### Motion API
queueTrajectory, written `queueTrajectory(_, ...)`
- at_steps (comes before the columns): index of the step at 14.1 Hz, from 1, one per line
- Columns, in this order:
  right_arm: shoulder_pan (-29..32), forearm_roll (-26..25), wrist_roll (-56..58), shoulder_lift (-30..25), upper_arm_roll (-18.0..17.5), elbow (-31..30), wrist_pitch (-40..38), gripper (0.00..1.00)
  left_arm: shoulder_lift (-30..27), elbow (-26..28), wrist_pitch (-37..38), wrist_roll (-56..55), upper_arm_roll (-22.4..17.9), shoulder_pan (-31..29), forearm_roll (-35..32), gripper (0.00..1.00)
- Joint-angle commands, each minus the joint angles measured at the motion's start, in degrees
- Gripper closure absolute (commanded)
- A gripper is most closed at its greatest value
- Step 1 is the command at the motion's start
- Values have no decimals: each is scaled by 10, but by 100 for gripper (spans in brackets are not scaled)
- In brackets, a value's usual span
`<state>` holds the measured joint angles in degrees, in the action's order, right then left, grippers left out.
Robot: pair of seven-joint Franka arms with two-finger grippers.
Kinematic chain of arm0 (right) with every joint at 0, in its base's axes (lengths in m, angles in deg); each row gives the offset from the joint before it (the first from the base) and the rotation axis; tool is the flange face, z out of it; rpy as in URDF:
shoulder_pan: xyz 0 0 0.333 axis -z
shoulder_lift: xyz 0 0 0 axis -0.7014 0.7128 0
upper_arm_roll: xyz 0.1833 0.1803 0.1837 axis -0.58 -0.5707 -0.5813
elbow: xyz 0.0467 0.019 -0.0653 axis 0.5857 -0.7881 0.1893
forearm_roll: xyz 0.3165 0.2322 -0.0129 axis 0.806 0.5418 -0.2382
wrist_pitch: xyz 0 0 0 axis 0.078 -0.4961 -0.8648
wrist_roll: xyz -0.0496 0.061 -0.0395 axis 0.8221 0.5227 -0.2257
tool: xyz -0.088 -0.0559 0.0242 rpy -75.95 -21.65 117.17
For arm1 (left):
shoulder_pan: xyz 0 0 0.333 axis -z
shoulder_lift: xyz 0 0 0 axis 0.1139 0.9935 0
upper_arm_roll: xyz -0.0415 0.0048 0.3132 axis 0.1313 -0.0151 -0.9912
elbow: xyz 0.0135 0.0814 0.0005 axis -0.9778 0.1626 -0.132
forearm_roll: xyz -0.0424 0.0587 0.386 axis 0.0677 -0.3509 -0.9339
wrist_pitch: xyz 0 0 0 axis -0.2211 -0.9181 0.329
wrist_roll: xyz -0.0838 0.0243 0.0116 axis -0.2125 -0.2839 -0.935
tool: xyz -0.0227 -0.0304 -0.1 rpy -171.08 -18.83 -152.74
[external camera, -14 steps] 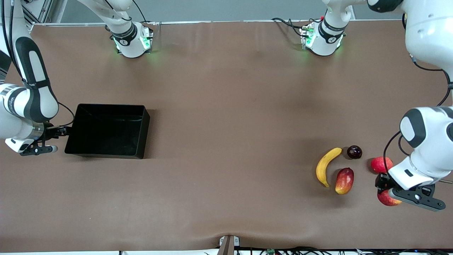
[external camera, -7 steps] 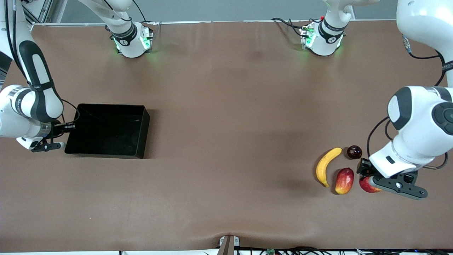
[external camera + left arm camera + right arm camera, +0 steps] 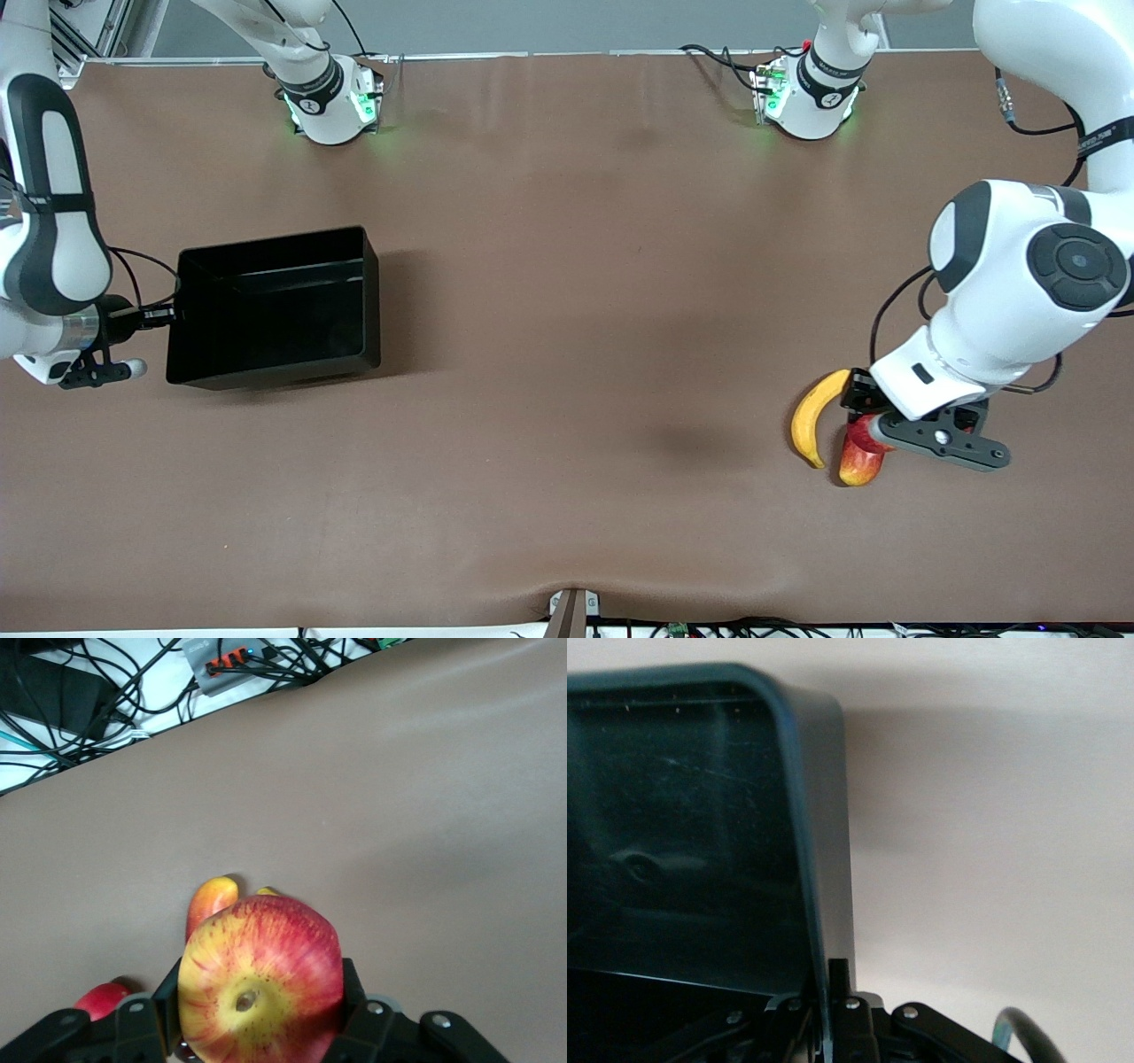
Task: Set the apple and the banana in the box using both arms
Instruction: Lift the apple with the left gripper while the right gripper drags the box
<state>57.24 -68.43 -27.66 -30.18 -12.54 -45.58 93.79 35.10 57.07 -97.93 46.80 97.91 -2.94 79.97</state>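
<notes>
Gripping: left pincer (image 3: 257, 1032) clamps apple (image 3: 260, 979), aloft for carrying; banana (image 3: 813, 415) on tabletop (image 3: 567, 354) beneath. Right pincer (image 3: 828, 1014) pinches box (image 3: 275, 306) wall, tilting it for delivery.

We list the apple (image 3: 260, 988) as red streaked over yellow, speckled; the banana (image 3: 812, 415) plain yellow. We note the box (image 3: 275, 308) glossy black, the tabletop (image 3: 567, 310) brown.

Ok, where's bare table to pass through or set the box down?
Bare brown table runs wide between the box, pinched at its wall by the right gripper, and the banana. It is crowded around the left gripper, which holds the apple above the mango-like fruit.
</notes>
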Motion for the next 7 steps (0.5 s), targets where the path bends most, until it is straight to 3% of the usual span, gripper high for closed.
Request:
queueTrajectory(1,-50,35,-73,-25,0,23,-47,100,-22,15,7,-24,10,-2,-5,100)
queueTrajectory(7,-195,99,-222,-43,0,23,-34,100,-39,16,43,-49,37,1,-5,100)
